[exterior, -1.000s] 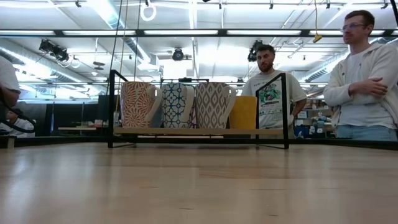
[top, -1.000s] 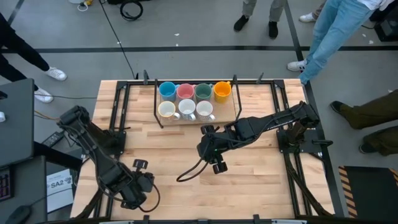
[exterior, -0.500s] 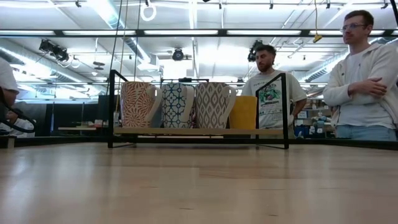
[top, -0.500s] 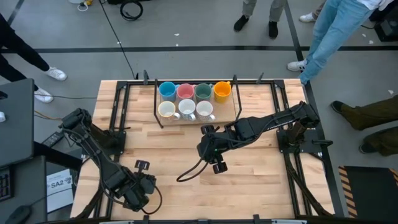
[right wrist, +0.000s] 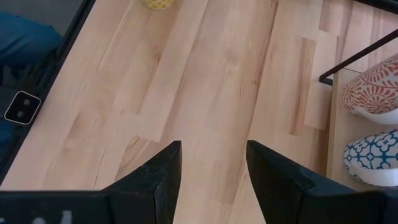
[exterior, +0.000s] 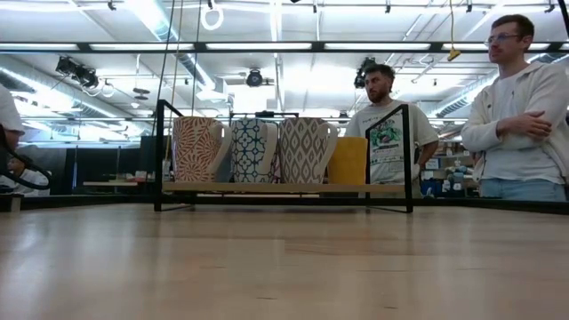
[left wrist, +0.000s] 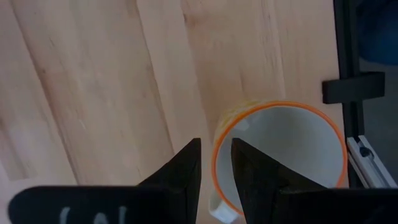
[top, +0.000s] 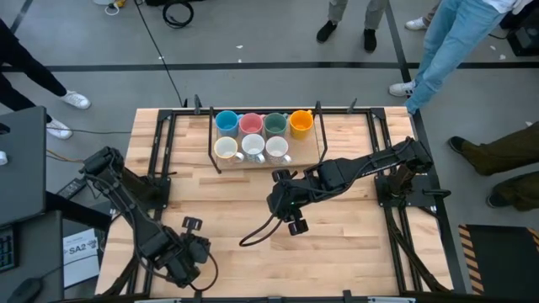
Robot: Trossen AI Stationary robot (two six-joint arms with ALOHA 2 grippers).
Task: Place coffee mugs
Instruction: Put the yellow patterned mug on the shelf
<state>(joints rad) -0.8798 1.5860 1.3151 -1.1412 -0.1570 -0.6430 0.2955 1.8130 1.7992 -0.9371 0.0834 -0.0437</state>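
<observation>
Seven coffee mugs stand in a black wire rack (top: pixel 307 153) at the table's far middle. Blue (top: pixel 226 121), pink (top: pixel 250 124), dark green (top: pixel 274 124) and orange (top: pixel 301 123) fill the back row, with three white ones (top: pixel 253 148) in front. An eighth mug (left wrist: pixel 280 149), yellow outside with an orange rim, shows mouth up in the left wrist view; in the high view the left arm hides it. My left gripper (top: pixel 179 265) (left wrist: pixel 215 142) is at the table's near left, part open above that mug. My right gripper (top: pixel 276 202) (right wrist: pixel 213 146) hovers open over mid-table. My left gripper straddles the orange-rimmed mug's rim from above, not closed on it. The fingers come from above, pointing down. The mug sits mouth up; I cannot tell whether its bottom is on the table.
A black frame rail (left wrist: pixel 348 56) runs close beside the orange-rimmed mug along the table's edge. A dark cable (top: pixel 253 234) trails from the right arm across mid-table. The rack (exterior: pixel 284 188) with patterned mugs (exterior: pixel 258 149) stands far. People stand beyond the far and right edges (exterior: pixel 524 107).
My left gripper has barely moved. The right arm and the racked mugs have kept still.
</observation>
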